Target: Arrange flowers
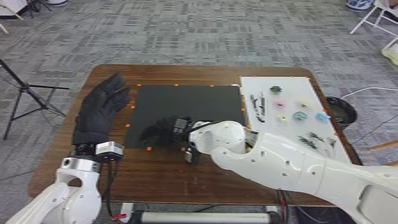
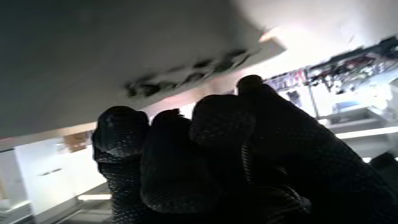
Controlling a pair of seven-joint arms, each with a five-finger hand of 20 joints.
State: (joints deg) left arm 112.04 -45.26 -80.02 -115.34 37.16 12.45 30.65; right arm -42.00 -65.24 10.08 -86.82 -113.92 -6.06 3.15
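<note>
Above the black mat [image 1: 200,102], near its lower left part, is my right hand [image 1: 162,132], black against black. In the right wrist view my right hand [image 2: 218,145] has its fingers curled in, mostly closed, side by side, with no flower visible among them. My left hand [image 1: 102,107] is over the table's left edge, fingers straight. Small flowers lie on the white sheet: a dark one [image 1: 275,89], a pink one [image 1: 280,104], a yellow one [image 1: 283,118], a teal one [image 1: 299,116] and a blue one [image 1: 322,115]. Green sprigs [image 1: 307,142] lie nearer me.
The brown table [image 1: 191,72] carries small orange markers around the mat. Dark print [image 1: 258,107] runs along the white sheet's left side. A black round container [image 1: 343,111] stands beyond the table's right edge, and a tripod [image 1: 25,87] stands at the left.
</note>
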